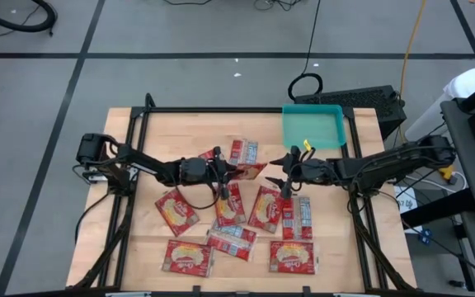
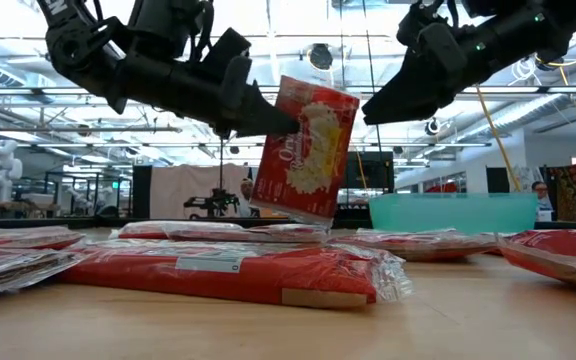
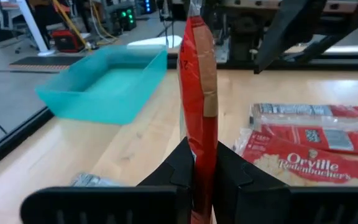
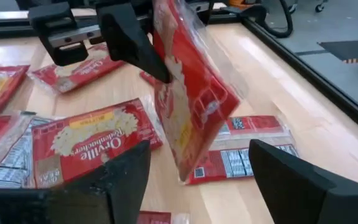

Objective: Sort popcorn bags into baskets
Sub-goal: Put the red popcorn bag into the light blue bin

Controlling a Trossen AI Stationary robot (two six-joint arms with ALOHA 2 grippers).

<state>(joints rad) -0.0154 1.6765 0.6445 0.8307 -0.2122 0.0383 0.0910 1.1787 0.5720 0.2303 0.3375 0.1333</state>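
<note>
Over the middle of the worktop (image 1: 138, 214) the left gripper (image 1: 236, 170) has its fingers (image 3: 182, 168) pinched tight on one popcorn bag (image 2: 303, 150), which hangs edge-on between them, clear of the wood and tilted a little. The right gripper (image 1: 280, 175) hovers just beside that lifted bag, facing it, with its two fingers (image 4: 120, 177) spread wide apart and nothing between them. Counting from above, I make out about nine packets in all. One is the bag in the air. A second packet (image 1: 244, 150) lies just behind it, toward the far edge. Four sit in a loose row under the arms: one at the left (image 1: 176, 209), one beside it (image 1: 231, 206), one more (image 1: 266, 208), and a narrow one showing its red-and-silver back (image 1: 298, 216). Three more lie along the near edge: a bag at the left (image 1: 188, 257), a pale-backed one overlapping it (image 1: 232, 242), and one at the right (image 1: 292, 256). Some overlap, so the count could be off by one. There is only one basket (image 1: 293, 132) to be seen, a shallow teal tray at the far right corner of the worktop, near the right gripper, and it has no packet in it. In the low view a person (image 2: 541, 200) shows far back in the room, behind the basket.
</note>
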